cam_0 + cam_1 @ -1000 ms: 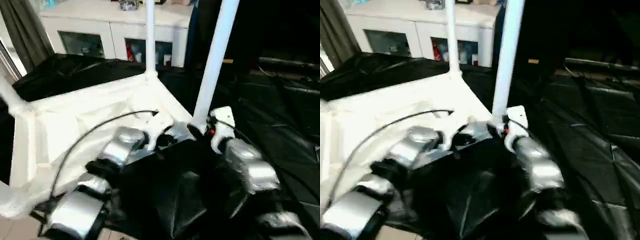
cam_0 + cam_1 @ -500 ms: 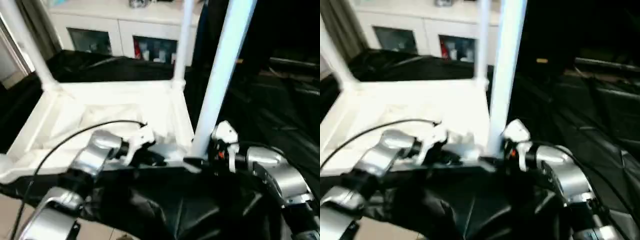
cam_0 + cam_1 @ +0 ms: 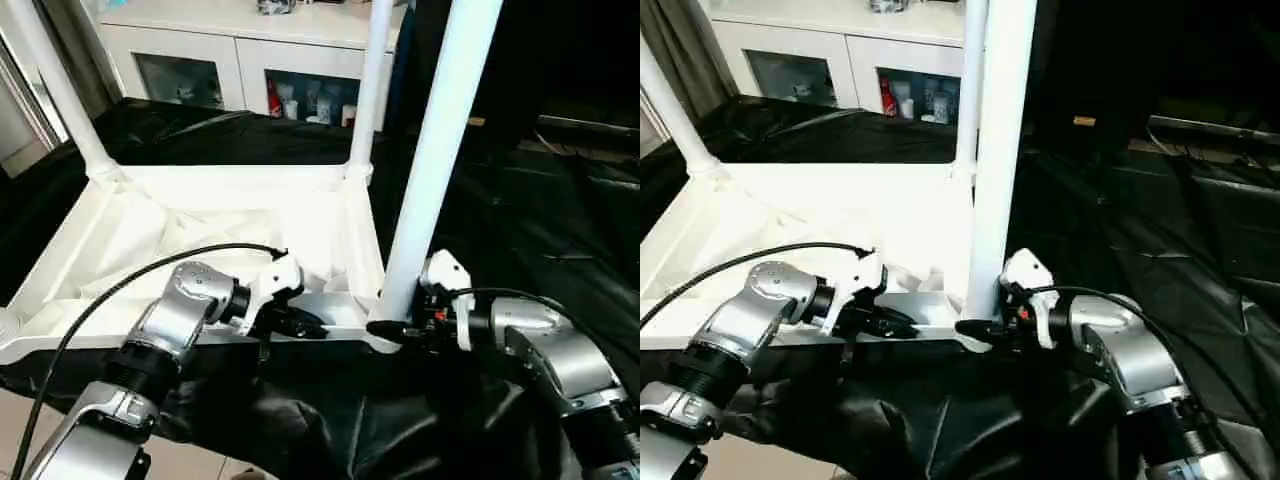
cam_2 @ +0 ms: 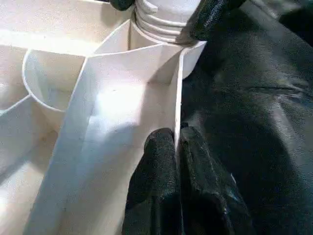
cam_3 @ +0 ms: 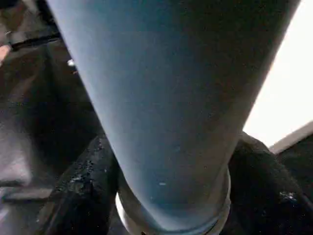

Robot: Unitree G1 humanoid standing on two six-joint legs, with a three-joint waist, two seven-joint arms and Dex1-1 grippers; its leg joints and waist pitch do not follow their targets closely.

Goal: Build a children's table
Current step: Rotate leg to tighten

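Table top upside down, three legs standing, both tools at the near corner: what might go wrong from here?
The right tool straddles the near leg at its base; if its thread isn't fully seated, the tall leg may tilt. The left tool pinches only the top's thin rim, which might slip or flex.

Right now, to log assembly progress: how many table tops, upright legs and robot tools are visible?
Table top: 1
Upright legs: 3 (far left leg, far right leg, near right leg)
Tools: 2 (left tool, right tool)
Total: 6
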